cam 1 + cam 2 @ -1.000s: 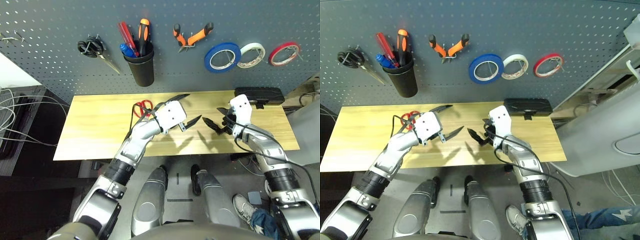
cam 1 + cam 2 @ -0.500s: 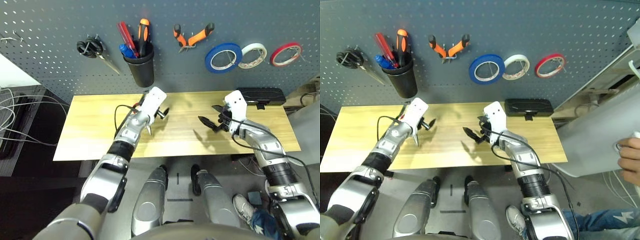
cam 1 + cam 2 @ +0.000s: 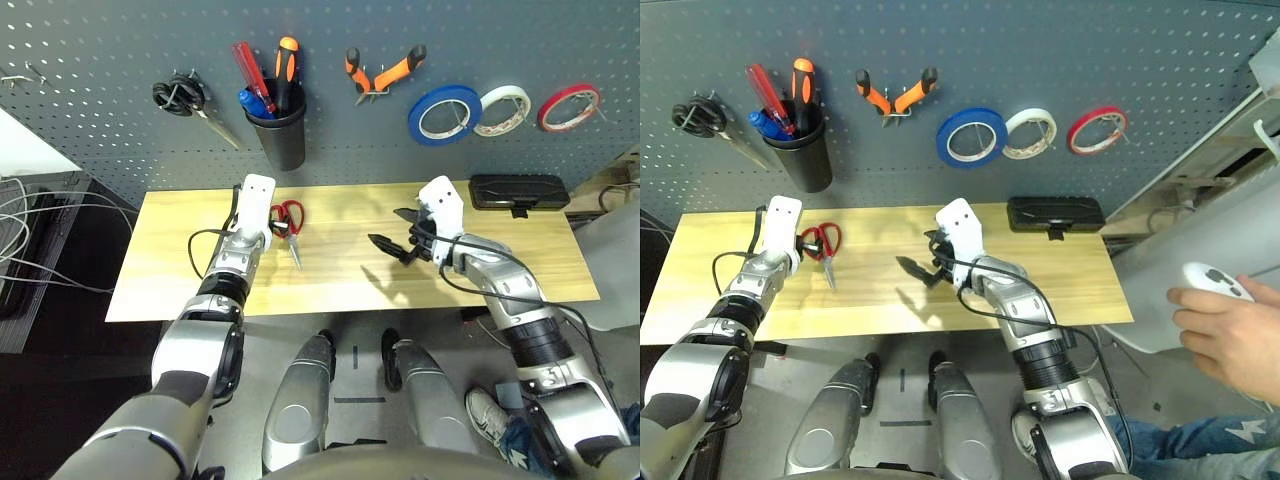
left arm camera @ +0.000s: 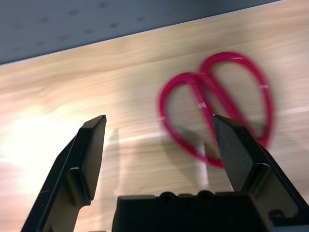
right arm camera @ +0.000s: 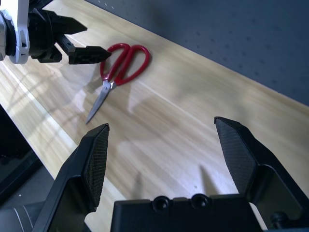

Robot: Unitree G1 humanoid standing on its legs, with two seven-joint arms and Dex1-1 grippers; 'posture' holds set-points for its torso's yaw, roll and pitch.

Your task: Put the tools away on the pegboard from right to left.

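On the wooden desk (image 3: 200, 275), toward its back edge and left of centre, the red-handled scissors (image 3: 287, 222) are lying flat, handles toward the pegboard (image 3: 320, 120) and blades pointing at the front edge. The left gripper (image 3: 266, 222) is hovering just beside the handles with its fingers spread apart, holding nothing; the left wrist view is showing the red loops (image 4: 217, 108) lying ahead between the two fingers and nearer one of them, smeared so that their edges are hard to make out and the blades are cut from sight.

The black cup (image 3: 281, 135) on the pegboard is holding a small blue-handled screwdriver (image 3: 250, 99), a red-handled tool (image 3: 246, 62) and an orange-and-black-handled tool (image 3: 286, 60); their lower ends are hidden inside the cup. To its right the orange-and-black-handled pliers (image 3: 383, 72) are hanging on a hook, then the blue tape roll (image 3: 444, 113), a white tape roll (image 3: 502, 109) and a red tape roll (image 3: 569, 106). Black-handled scissors (image 3: 185, 98) are hanging left of the cup.

The right gripper (image 3: 393, 235) is hanging over the middle of the desk, fingers wide apart and empty; its wrist view is looking across at the scissors and the left gripper's black fingertips (image 5: 87, 53). A black case (image 3: 519, 191) is lying at the desk's back right corner. In the right eye view a person's hand (image 3: 1230, 325) is holding a white controller (image 3: 1208, 281).
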